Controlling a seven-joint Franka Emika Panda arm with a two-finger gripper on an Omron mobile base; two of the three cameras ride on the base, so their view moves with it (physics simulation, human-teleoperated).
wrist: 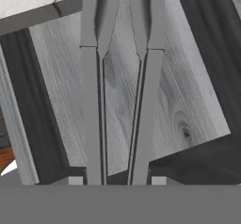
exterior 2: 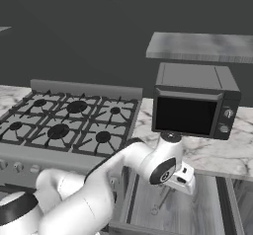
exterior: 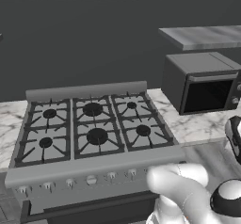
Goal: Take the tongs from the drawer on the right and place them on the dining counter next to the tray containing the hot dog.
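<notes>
Tongs [wrist: 120, 100] sit between the gripper's [wrist: 117, 180] fingers [wrist: 75, 180], their two grey arms running up the hand view over the wood-grain floor of the open drawer [wrist: 61, 100]; the jaws are closed on them. From the right base view, the tongs [exterior 2: 160, 199] hang below the hand above the drawer [exterior 2: 197, 209], which is pulled out under the marble counter [exterior 2: 217, 155] bearing the microwave [exterior 2: 192, 100], beside the stove [exterior 2: 69, 123].

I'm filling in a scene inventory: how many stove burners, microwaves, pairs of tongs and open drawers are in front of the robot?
Stove burners: 6
Microwave: 1
Tongs: 1
Open drawer: 1
Total: 9
</notes>
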